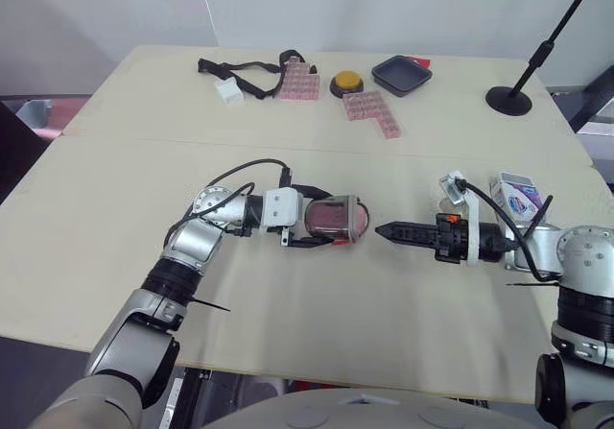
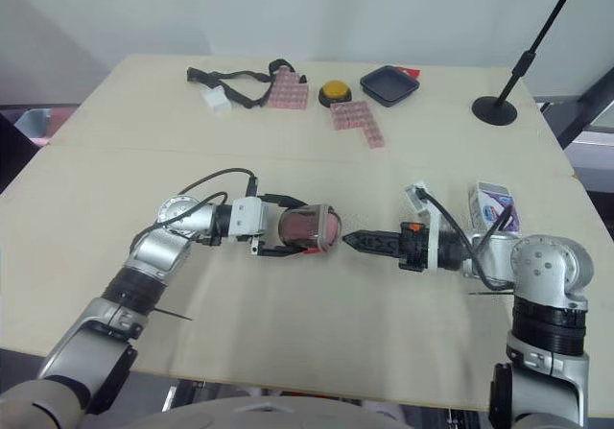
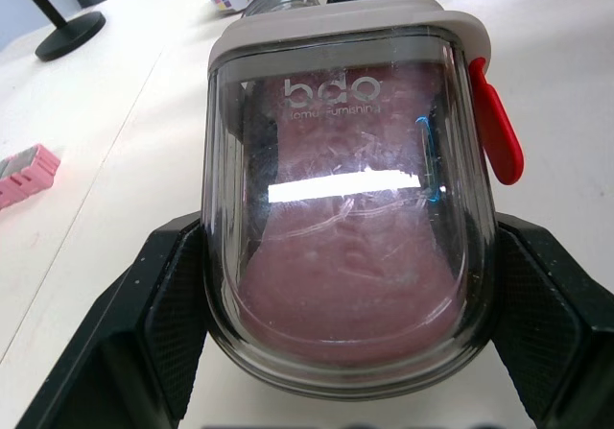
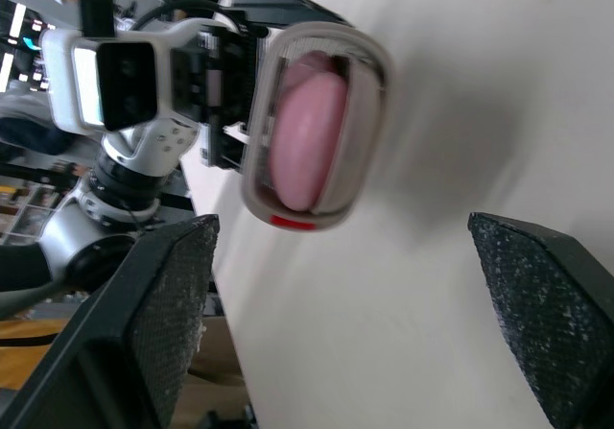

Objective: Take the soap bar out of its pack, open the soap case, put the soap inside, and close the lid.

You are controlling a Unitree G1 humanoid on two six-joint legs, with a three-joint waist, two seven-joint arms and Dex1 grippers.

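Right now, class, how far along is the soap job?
Nearly done: the pink soap is out of its pack and inside the clear soap case, which looks open. In hand: the left gripper clamps the case, and the right gripper is open, apart from it. Left: closing the lid.

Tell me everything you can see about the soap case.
The soap case is a rounded clear plastic box with a pale grey rim, white lettering on the lid and a red tab on one side. It looks open, with pink soap inside. The left claw grips both sides, the case's free end toward the right claw. Whether it touches the table is unclear.
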